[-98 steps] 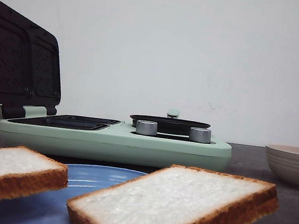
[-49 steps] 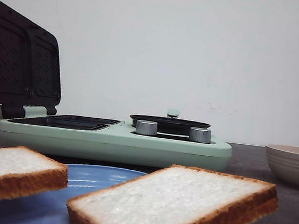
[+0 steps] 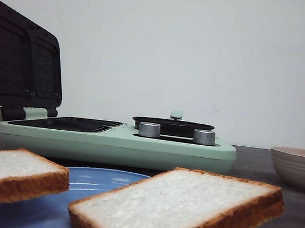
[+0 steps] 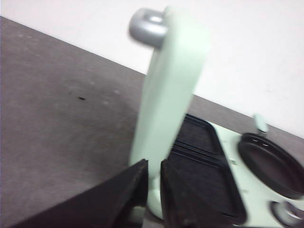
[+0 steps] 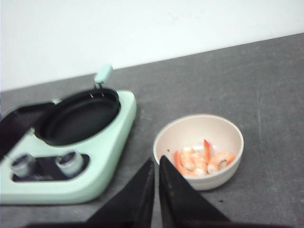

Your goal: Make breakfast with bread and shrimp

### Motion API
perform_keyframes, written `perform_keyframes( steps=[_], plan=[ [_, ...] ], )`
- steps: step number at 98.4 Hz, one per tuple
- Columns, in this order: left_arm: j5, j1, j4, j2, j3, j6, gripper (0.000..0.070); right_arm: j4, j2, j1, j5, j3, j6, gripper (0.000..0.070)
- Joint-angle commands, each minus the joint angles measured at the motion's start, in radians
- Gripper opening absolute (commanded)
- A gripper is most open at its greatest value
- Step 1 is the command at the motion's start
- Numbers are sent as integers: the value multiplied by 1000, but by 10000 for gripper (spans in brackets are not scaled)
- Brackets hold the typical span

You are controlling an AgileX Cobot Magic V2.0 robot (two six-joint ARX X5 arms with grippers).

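Left to right: left hand [image 4: 153,183], fingers nearly together and empty, beside the raised lid [image 4: 171,80]. Two bread [image 3: 185,210] slices lean on the blue plate [image 3: 100,177] at 6 o'clock: light, soft, crushable; grip by the crust. Right hand [image 5: 156,185], likewise empty, nears the bowl [image 5: 164,142] at 3 o'clock; shrimp [image 5: 204,161] probably slippery.

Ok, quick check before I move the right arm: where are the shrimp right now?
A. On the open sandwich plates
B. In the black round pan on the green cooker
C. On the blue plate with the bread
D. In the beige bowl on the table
D. The right wrist view shows the shrimp lying inside the beige bowl, which sits on the table beside the cooker; its round pan is empty.
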Motion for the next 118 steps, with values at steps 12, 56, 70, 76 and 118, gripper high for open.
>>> perform_keyframes(
  steps=[12, 56, 70, 76, 118],
  plan=[
    [154, -7, -212, 261, 297, 100, 10, -162, 277, 2, -26, 260, 24, 5],
    [325, -25, -456, 272, 282, -202, 450, -292, 458, 3, -151, 399, -68, 421],
    [341, -35, -401, 163, 156, -374, 487, -294, 458, 3, -129, 399, -93, 421],
    [362, -42, -396, 115, 101, -433, 487, -294, 458, 3, -129, 399, -95, 421],
    [393, -71, -528, -69, -80, -583, 487, -294, 458, 3, -129, 399, -95, 421]
  ],
)
